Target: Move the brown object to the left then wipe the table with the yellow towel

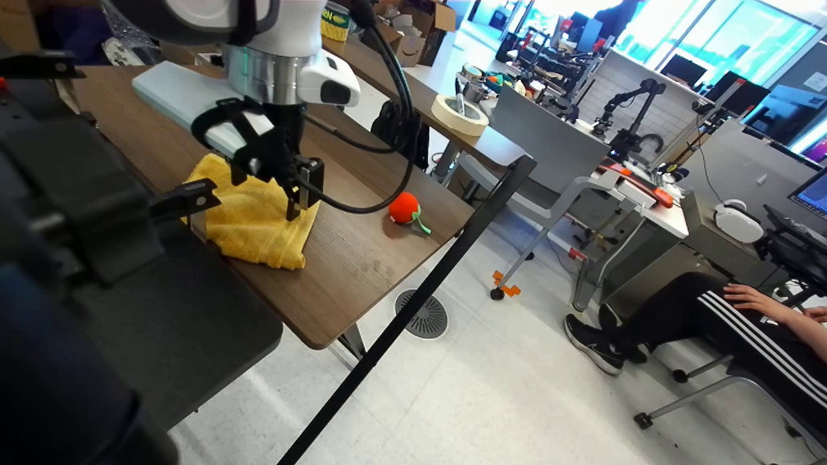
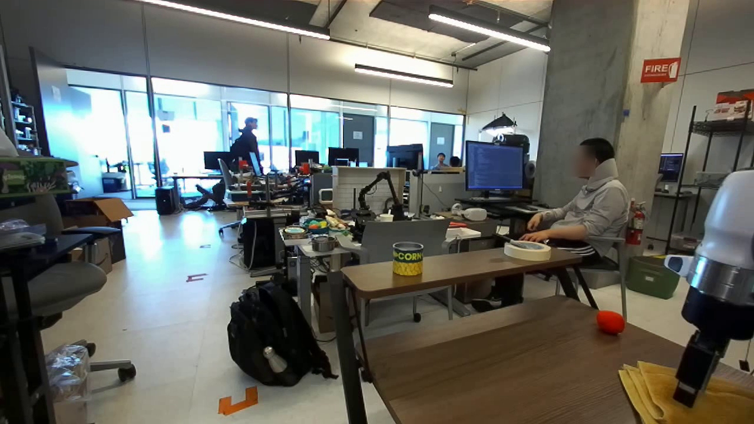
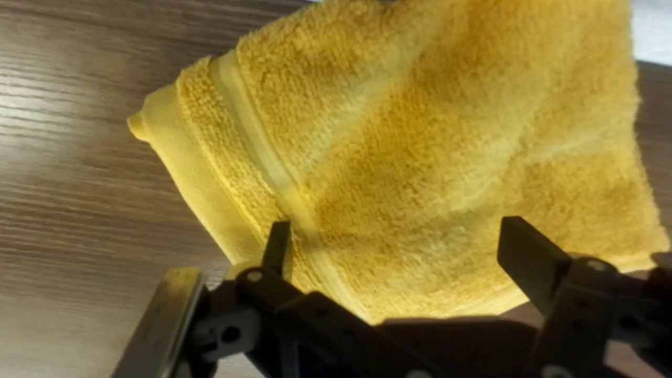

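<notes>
The yellow towel [image 1: 258, 226] lies in rumpled folds on the brown wood-grain table [image 1: 362, 265], near one long edge. My gripper [image 3: 395, 224] is over one end of the towel, pointing down, its jaws wide apart. Only the towel's surface shows beyond the gap, and nothing is gripped. In the wrist view the towel [image 3: 420, 142] fills most of the picture, with bare wood to its left. Whether the fingertips touch the cloth I cannot tell. In an exterior view a dark finger [image 2: 686, 393] stands in front of the towel [image 2: 648, 383]. The brown object is hidden or out of view.
A red ball-like object [image 1: 405, 208] with a green bit sits on the table beyond the towel. A narrower table behind carries a corn can [image 2: 407, 259] and a tape roll [image 2: 527, 251]. A slanting black bar [image 1: 420, 303] passes the table's end. One person sits nearby.
</notes>
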